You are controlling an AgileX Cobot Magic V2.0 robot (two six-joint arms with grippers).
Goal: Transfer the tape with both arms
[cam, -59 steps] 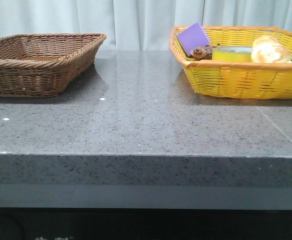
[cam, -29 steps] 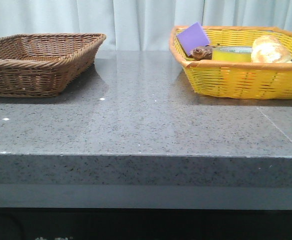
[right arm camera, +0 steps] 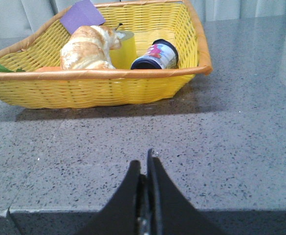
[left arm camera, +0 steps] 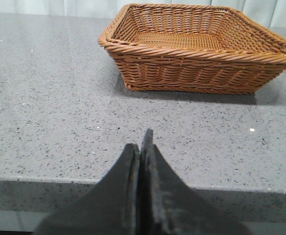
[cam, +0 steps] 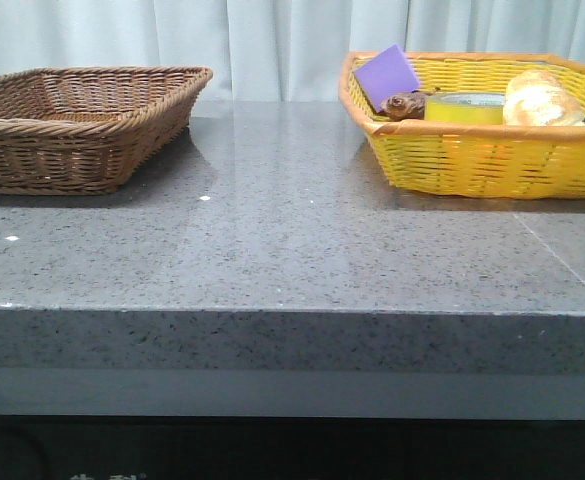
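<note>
The yellow-green tape roll [cam: 464, 107] lies inside the yellow basket [cam: 492, 160] at the table's back right; in the right wrist view the tape [right arm camera: 122, 49] shows behind a bread loaf [right arm camera: 86, 46]. My left gripper [left arm camera: 142, 144] is shut and empty at the table's front edge, facing the brown wicker basket [left arm camera: 196, 51]. My right gripper [right arm camera: 145, 164] is shut and empty at the front edge, facing the yellow basket [right arm camera: 99, 88]. Neither arm shows in the front view.
The brown wicker basket [cam: 72, 130] stands at the back left, with nothing visible inside. The yellow basket also holds a purple card [cam: 387, 75], a brown item [cam: 404, 104], the bread loaf [cam: 539, 98] and a dark printed can [right arm camera: 155, 55]. A grey curtain hangs behind.
</note>
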